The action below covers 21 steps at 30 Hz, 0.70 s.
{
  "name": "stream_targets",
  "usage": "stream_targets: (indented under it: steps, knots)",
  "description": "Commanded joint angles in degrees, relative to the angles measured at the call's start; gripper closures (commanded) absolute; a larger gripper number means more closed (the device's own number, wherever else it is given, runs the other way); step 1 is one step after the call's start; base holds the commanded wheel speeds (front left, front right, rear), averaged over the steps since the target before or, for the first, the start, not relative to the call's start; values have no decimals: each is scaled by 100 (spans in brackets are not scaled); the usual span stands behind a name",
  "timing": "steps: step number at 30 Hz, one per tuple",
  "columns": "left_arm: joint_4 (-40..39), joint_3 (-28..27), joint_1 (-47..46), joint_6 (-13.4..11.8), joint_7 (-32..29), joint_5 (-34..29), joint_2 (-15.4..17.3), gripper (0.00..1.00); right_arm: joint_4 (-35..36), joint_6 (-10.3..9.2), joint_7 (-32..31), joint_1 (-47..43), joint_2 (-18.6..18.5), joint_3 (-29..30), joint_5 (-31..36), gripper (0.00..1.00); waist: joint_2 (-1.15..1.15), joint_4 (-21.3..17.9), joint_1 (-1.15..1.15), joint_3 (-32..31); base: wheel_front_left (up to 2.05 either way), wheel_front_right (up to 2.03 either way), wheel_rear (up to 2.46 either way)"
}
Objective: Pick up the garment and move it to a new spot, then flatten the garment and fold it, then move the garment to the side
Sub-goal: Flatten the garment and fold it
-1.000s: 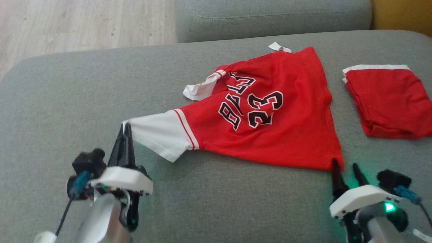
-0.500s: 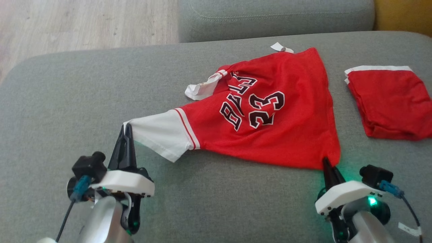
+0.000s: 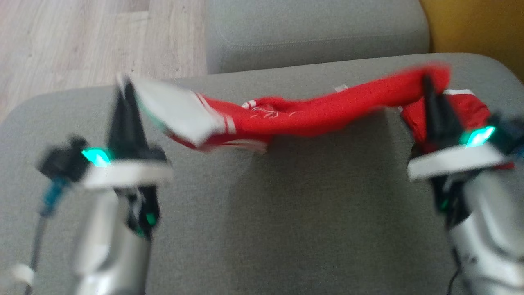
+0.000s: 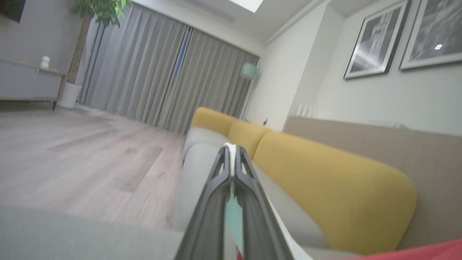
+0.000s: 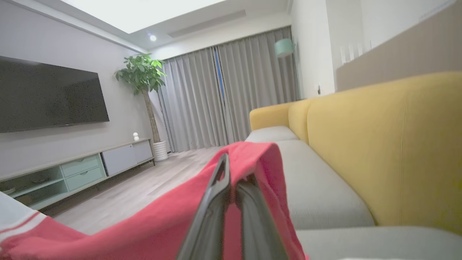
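The garment (image 3: 311, 116), a red jersey, hangs as a sagging band over the far half of the grey seat cushion (image 3: 286, 221). It appears only partly lifted off the cushion, its far part still resting there, and its middle droops lowest. It is held at two points far apart, probably so that its own weight draws it out long and it can be carried to a fresh spot on the cushion without bunching. The left tool (image 3: 124, 84) stands over the cushion's far left part, its fingers pressed together on the edge of the white sleeve (image 3: 172, 110). The left wrist view shows a sliver of white cloth between them. The right tool (image 3: 428, 82) stands over the cushion's far right part, pinched narrow on a red corner of the jersey. In the right wrist view red fabric drapes over and around its fingers. Just behind it, at the cushion's right edge, lies a second red piece (image 3: 470, 108), which the jersey should be kept clear of. The head view is blurred, so finer folds cannot be read.
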<state>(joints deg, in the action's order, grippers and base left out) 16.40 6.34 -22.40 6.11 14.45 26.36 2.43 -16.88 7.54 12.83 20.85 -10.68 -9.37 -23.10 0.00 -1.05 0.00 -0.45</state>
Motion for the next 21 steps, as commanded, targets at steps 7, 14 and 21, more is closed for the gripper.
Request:
stream_targets:
  steps: [7, 14, 21]
  knots:
    - [-1308, -511, -1310, -179, -76, 250, 98, 100, 1268, -5, -686, 1101, -537, -130, 94, 100, 0, -23, 0, -189, 0, 0, 0]
    - [-2358, -615, -1339, -523, -332, 639, 73, 100, 2110, -5, -1213, 1035, -512, 126, 225, 100, 0, -2, 0, -290, 0, 0, 0]
    - [-3203, -598, -1310, -894, -653, 825, 62, 100, 2901, -5, -1733, 727, -271, 510, 494, 100, 0, 24, 0, -168, 0, 0, 0]
